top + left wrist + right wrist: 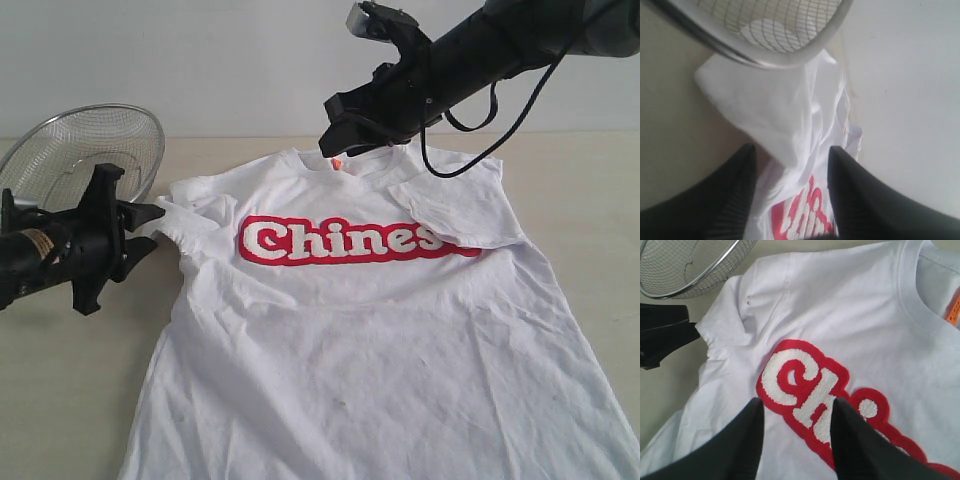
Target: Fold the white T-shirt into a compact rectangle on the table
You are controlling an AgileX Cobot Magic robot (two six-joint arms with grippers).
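Observation:
The white T-shirt [380, 340] lies face up on the table [60, 400], wrinkled. Its right-hand sleeve [450, 210] is folded in over the end of the red-outlined lettering [340, 240]. My left gripper [152, 228] is at the other sleeve, low over the table. In the left wrist view its jaws [791, 148] stand apart, with bunched sleeve cloth [770, 110] lying loosely between them. My right gripper [332, 135] hangs in the air above the collar and the orange neck tag [337, 162]. It is open [796, 401] and empty over the lettering [805, 385].
A silver wire-mesh bowl [90, 150] stands tilted at the back left, just behind the left gripper and close to the sleeve [790, 55]. A black cable [470, 140] loops down from the right arm over the shirt's shoulder. Bare tabletop lies on both sides of the shirt.

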